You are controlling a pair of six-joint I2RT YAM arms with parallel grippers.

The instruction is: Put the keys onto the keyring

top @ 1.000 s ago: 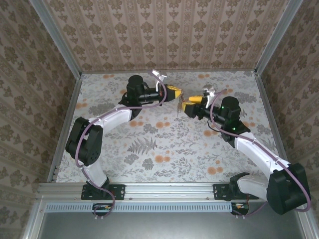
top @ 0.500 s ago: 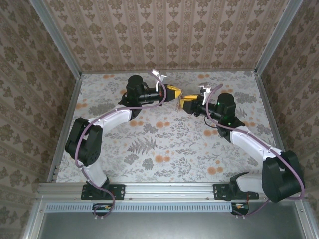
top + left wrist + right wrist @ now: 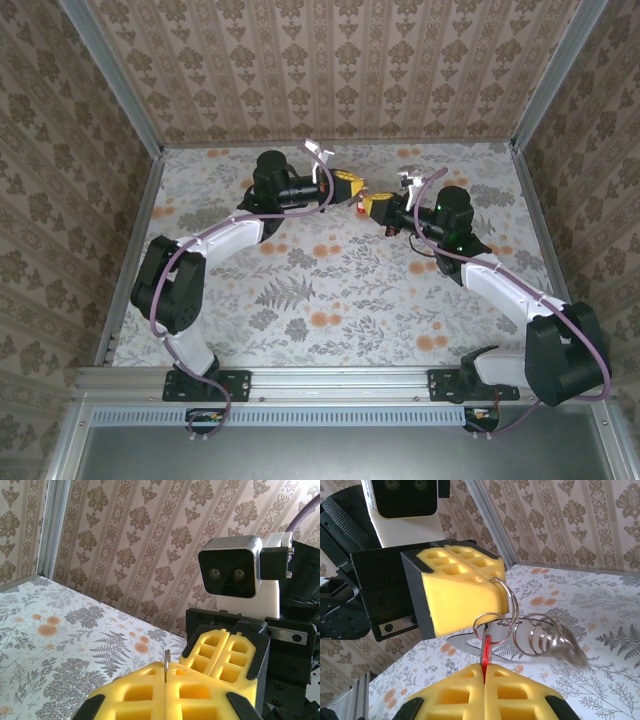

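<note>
In the right wrist view my right gripper (image 3: 484, 668) is shut on the key's (image 3: 487, 649) red end, its thin metal part pointing up into a small wire ring (image 3: 492, 626). That ring links to a larger wire ring (image 3: 506, 597) clamped in my left gripper's yellow pads (image 3: 462, 592). The keyring's flat grey oval loop (image 3: 462, 641) hangs behind, with several blurred rings (image 3: 542, 635) beside it. In the left wrist view my left gripper (image 3: 166, 673) is shut on a thin metal edge, facing the right gripper's pads (image 3: 227, 652). From above, the left gripper (image 3: 350, 186) and right gripper (image 3: 367, 205) meet tip to tip above the table.
The floral table (image 3: 330, 290) lies below both arms. Patterned walls (image 3: 340, 70) close in the back and sides, with metal posts in the corners. A metal rail (image 3: 330, 380) runs along the near edge by the arm bases.
My right gripper has moved left up to the left gripper and closed on the red key end. The left arm has stayed in place, still shut.
</note>
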